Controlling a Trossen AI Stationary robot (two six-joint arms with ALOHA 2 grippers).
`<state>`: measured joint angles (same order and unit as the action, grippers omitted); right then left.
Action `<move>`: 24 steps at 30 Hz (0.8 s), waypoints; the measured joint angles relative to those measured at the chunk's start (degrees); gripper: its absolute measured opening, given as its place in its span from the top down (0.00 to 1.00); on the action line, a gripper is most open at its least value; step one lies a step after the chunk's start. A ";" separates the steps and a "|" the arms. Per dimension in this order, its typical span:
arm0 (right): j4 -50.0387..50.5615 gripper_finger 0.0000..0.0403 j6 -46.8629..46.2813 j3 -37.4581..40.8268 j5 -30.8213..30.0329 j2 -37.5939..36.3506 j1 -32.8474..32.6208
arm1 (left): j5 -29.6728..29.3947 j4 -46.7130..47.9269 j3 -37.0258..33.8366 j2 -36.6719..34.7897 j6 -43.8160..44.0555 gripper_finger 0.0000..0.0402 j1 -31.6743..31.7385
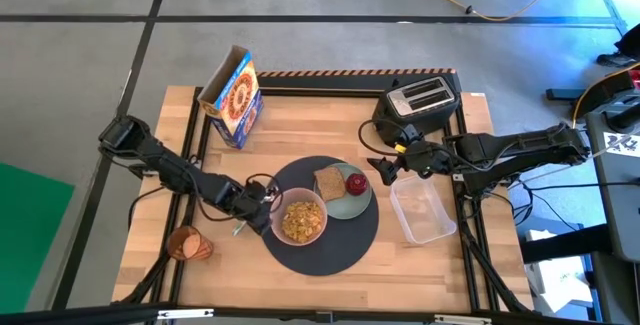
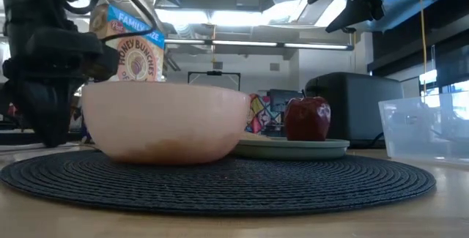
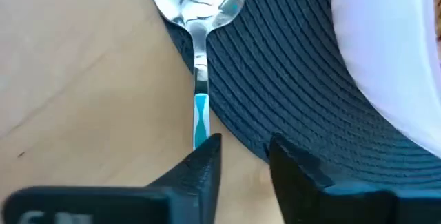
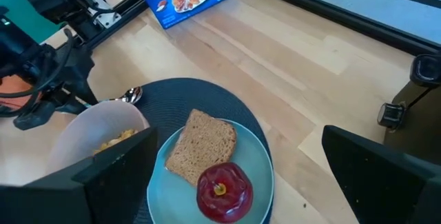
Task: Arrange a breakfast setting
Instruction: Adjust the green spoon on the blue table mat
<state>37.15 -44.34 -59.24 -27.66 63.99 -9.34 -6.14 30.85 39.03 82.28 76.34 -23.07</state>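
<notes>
One bowl (image 1: pixel 303 219), plate (image 1: pixel 352 205), spoon (image 3: pixel 198 17); possibly one cup (image 1: pixel 189 245).

Bowl (image 1: pixel 303 219) and plate (image 1: pixel 352 203) on mat (image 1: pixel 330 250)

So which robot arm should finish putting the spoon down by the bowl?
Left, probably. The left gripper sits right over the spoon beside the pink bowl. The right gripper hangs open near the toaster.

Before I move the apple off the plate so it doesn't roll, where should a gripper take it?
Grip the round red apple across its widest middle, coming straight down from above. It stands upright, stem up, on the pale-green plate, right beside the brown toast slice, so low sideways approaches look crowded. The open right gripper hovers nearest; the left gripper is by the metal spoon.
</notes>
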 joint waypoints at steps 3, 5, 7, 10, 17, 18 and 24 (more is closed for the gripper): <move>0.00 0.01 0.01 0.00 -0.14 0.00 0.02 | 0.19 0.14 -0.06 0.00 0.02 0.80 0.77; 0.01 0.01 0.01 0.00 0.24 0.00 0.00 | 0.95 0.18 0.45 0.00 0.04 0.82 1.12; 0.02 0.01 0.01 0.00 0.26 0.00 0.00 | 1.14 0.30 1.50 0.00 0.03 0.83 1.10; 0.04 0.01 0.03 0.00 0.26 0.00 0.02 | 1.32 1.68 3.82 0.00 0.02 0.83 1.09; 0.37 0.01 0.07 0.00 0.26 0.00 0.00 | -0.54 11.57 6.86 0.00 -0.09 0.83 0.77; 0.37 0.01 0.09 0.00 0.26 0.00 0.00 | -0.66 12.89 6.86 0.00 -0.02 0.82 0.78; 0.36 0.01 0.18 0.00 0.28 0.00 0.02 | -2.49 11.00 3.48 0.01 1.15 0.72 0.78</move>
<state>37.50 -44.16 -59.24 -27.38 63.99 -9.33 -8.63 41.84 42.50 82.29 77.48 -22.28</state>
